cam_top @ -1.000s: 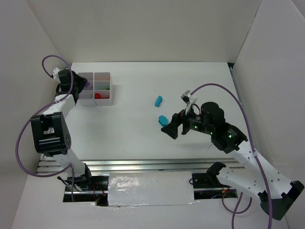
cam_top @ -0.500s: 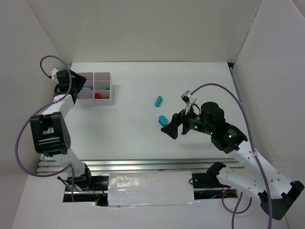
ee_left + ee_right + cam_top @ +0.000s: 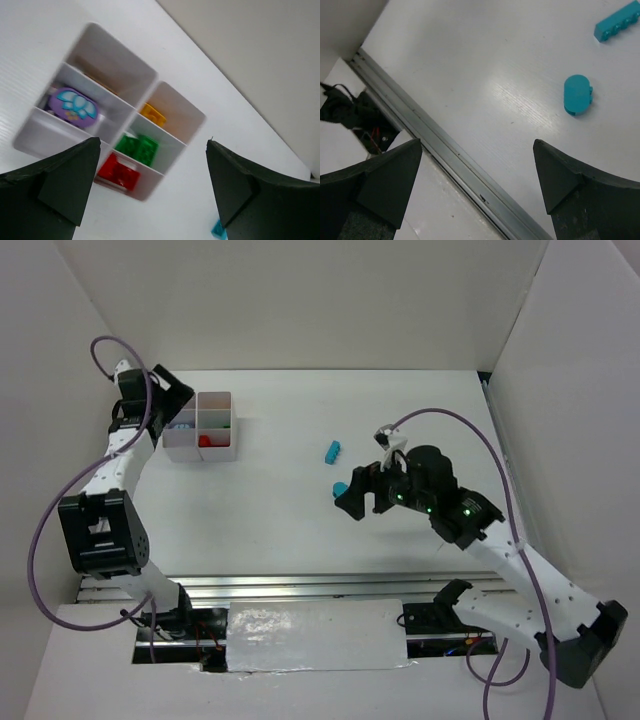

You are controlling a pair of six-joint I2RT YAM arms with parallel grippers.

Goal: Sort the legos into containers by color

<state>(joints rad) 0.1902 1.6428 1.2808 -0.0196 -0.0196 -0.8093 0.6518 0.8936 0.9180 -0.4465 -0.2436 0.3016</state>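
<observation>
Two teal legos are left loose on the table (image 3: 270,510): an oval (image 3: 577,95) and a brick (image 3: 617,25). Both lie well apart from the tray (image 3: 150,92), on the right arm's side.

The right gripper (image 3: 352,496) hangs just beside the oval, jaws spread wide and holding nothing. In the right wrist view the oval is not between the fingers (image 3: 385,175). It sits off toward the right finger and ahead of the tips, with the brick farther out the same way. The oval's long axis runs roughly away from the gripper, across the line the jaws close on. So a grasp would likely fall over its narrow width once the gripper shifts right and forward and comes down. The right arm is much the nearer of the two; this pick looks like its job.

The left gripper (image 3: 170,402) hovers over the tray's left side, released and empty. Below it lie a purple oval (image 3: 75,104), a yellow piece (image 3: 152,114), green bricks (image 3: 137,147) and red bricks (image 3: 119,170), each colour in its own compartment. Which compartment is meant for teal cannot be told.
</observation>
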